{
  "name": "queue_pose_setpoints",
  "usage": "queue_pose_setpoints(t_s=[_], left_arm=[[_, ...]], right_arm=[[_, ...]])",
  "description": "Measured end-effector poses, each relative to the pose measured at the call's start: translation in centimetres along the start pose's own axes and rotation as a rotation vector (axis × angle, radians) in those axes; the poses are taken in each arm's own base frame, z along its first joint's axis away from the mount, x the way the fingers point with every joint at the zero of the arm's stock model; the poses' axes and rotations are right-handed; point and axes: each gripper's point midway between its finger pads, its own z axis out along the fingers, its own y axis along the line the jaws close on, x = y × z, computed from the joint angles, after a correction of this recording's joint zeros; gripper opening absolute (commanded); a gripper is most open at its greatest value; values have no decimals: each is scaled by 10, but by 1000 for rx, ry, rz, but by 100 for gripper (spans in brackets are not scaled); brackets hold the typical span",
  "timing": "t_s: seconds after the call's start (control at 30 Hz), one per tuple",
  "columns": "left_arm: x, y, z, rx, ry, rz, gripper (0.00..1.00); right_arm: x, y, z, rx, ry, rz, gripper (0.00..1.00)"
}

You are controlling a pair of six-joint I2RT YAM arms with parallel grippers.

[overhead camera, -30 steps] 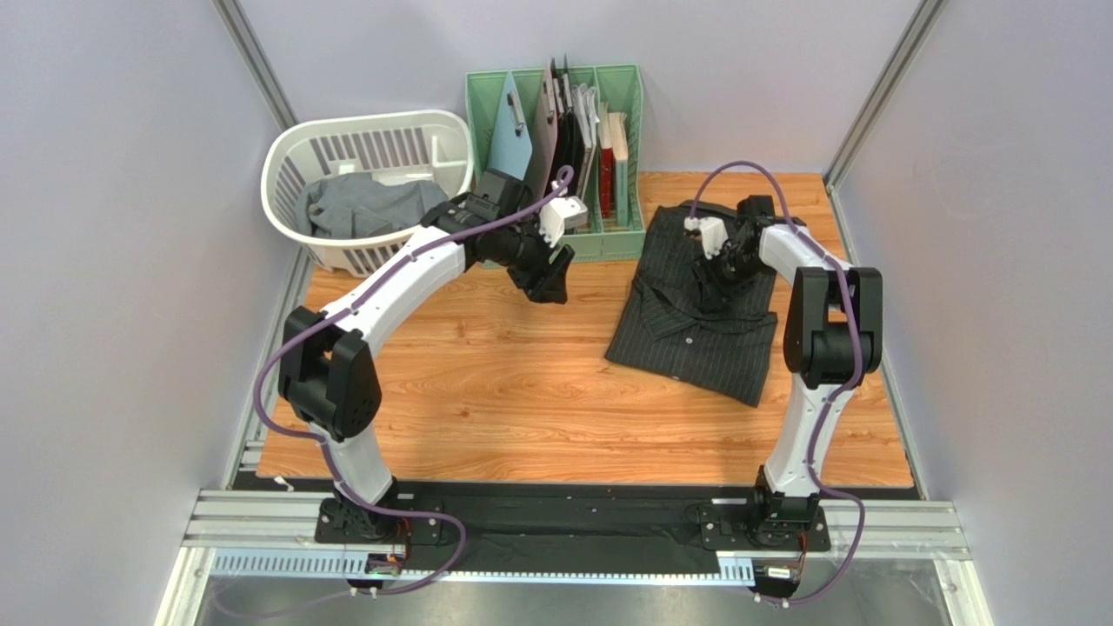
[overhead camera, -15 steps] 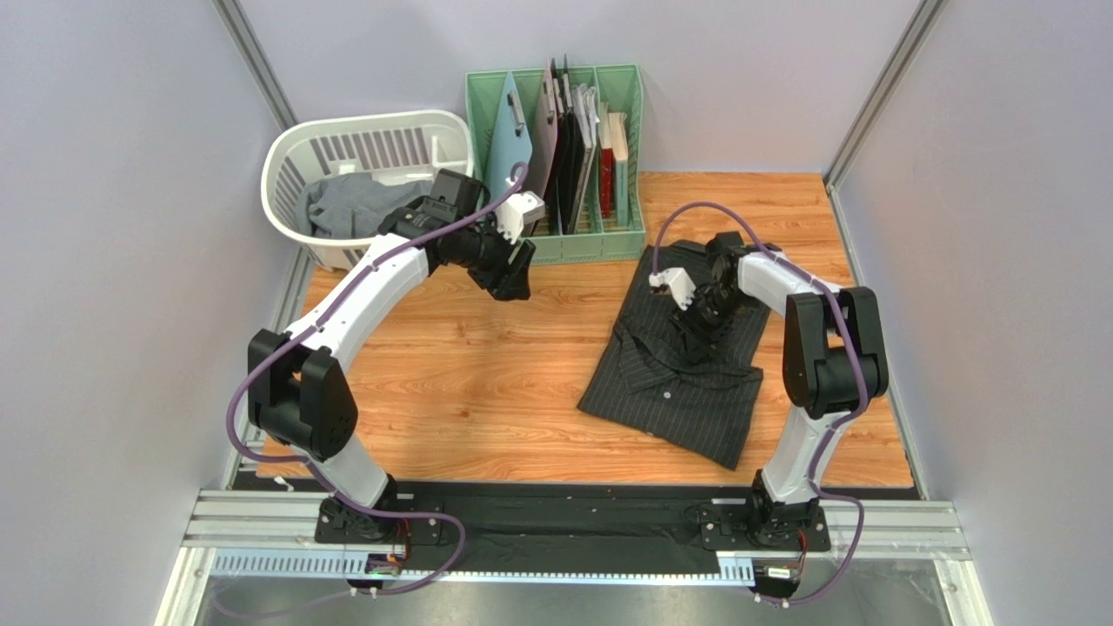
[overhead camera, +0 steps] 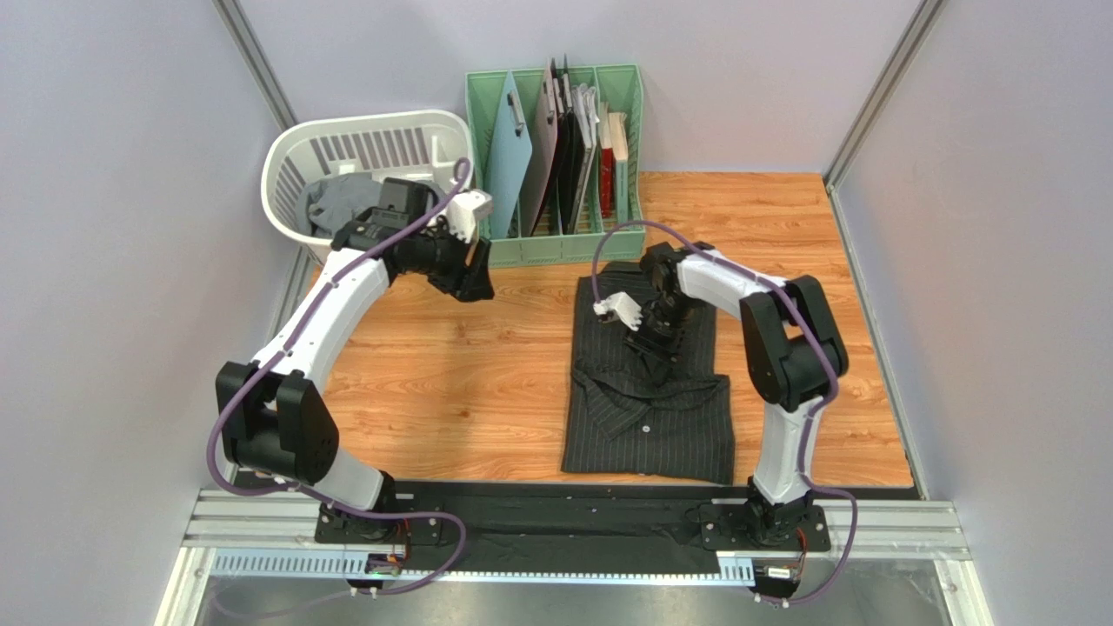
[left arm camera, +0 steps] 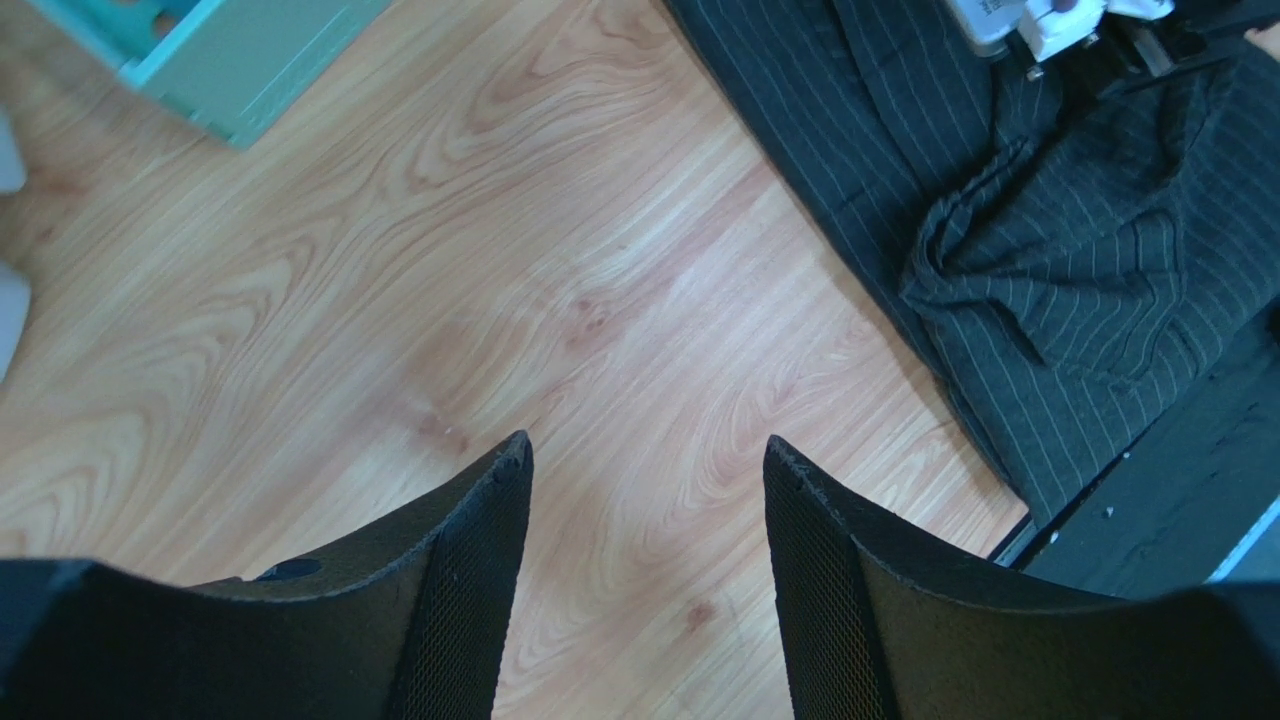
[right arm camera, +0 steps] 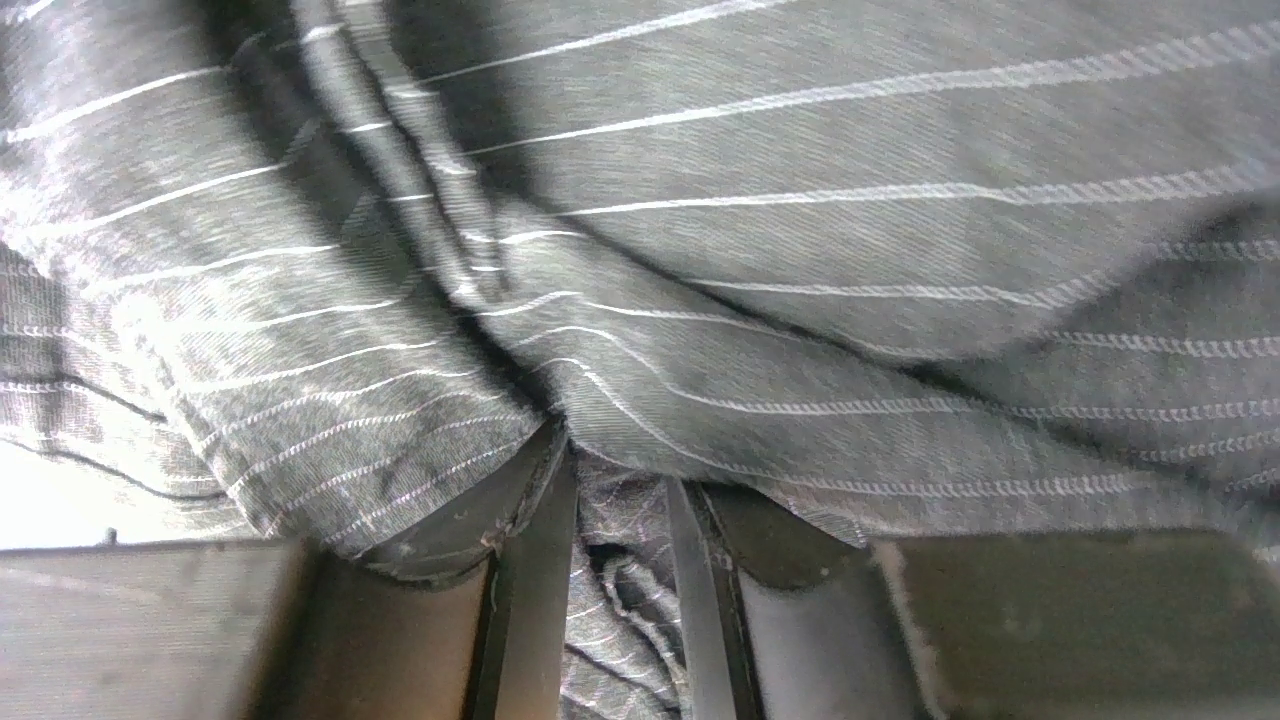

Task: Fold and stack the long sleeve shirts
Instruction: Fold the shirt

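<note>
The black pinstriped long sleeve shirt lies partly folded on the wooden table, right of centre; it also shows at the upper right of the left wrist view. My right gripper rests on its middle, shut on a bunch of the striped cloth pinched between the fingers. The plain grey shirt sits crumpled in the white basket. My left gripper hovers over bare wood just right of the basket, open with nothing between its fingers.
A white laundry basket stands at the back left. A green rack with upright boards and folders stands at the back centre, its corner in the left wrist view. Bare wooden table lies between the arms.
My right gripper closed on the pinstriped shirt and dragged it left and nearer, straightening it. My left arm swung left toward the basket, still open.
</note>
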Motion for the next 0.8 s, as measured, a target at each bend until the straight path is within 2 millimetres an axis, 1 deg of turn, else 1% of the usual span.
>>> queue_pose_setpoints(t_s=[0.03,0.07,0.13,0.17,0.2,0.23,0.3,0.33,0.37,0.43,0.47,0.53,0.6,0.67,0.7,0.73,0.8], left_arm=[[2,6,-5,-7,-8,-22,64],[4,13,-9,-9,-19,-49,64],[8,20,-14,-6,-24,-74,64],[12,23,-15,2,-24,-84,64],[15,23,-16,13,-23,-86,64],[19,19,-16,33,-19,-81,64],[26,8,-13,73,-6,-55,64],[30,1,-11,93,3,-32,62],[34,-9,-7,117,17,-5,60],[41,-30,3,171,47,52,56],[44,-42,9,198,65,81,55],[49,-57,19,236,87,117,50],[52,-71,35,271,112,157,48],[56,-77,52,287,138,180,46],[57,-78,59,291,153,186,44],[58,-77,68,291,172,191,43],[56,-75,88,287,197,202,41]], right_arm=[[-6,-1,0,-9,5,12,34],[-17,-5,0,-18,1,29,36],[-31,-10,0,-21,-20,47,37],[-40,-15,-1,-14,-44,54,39],[-46,-17,-3,-7,-60,57,41],[-52,-19,-5,-3,-82,65,41],[-57,-21,-11,-4,-111,86,40],[-59,-22,-17,-4,-137,105,37],[-60,-23,-23,0,-157,117,36],[-59,-25,-44,20,-216,153,35],[-57,-29,-58,38,-253,174,34],[-48,-35,-82,76,-314,222,31],[-31,-43,-103,112,-367,289,28],[-13,-52,-109,121,-389,370,25],[-4,-57,-109,117,-393,414,25],[5,-64,-107,109,-396,472,25],[16,-74,-98,88,-392,554,25]])
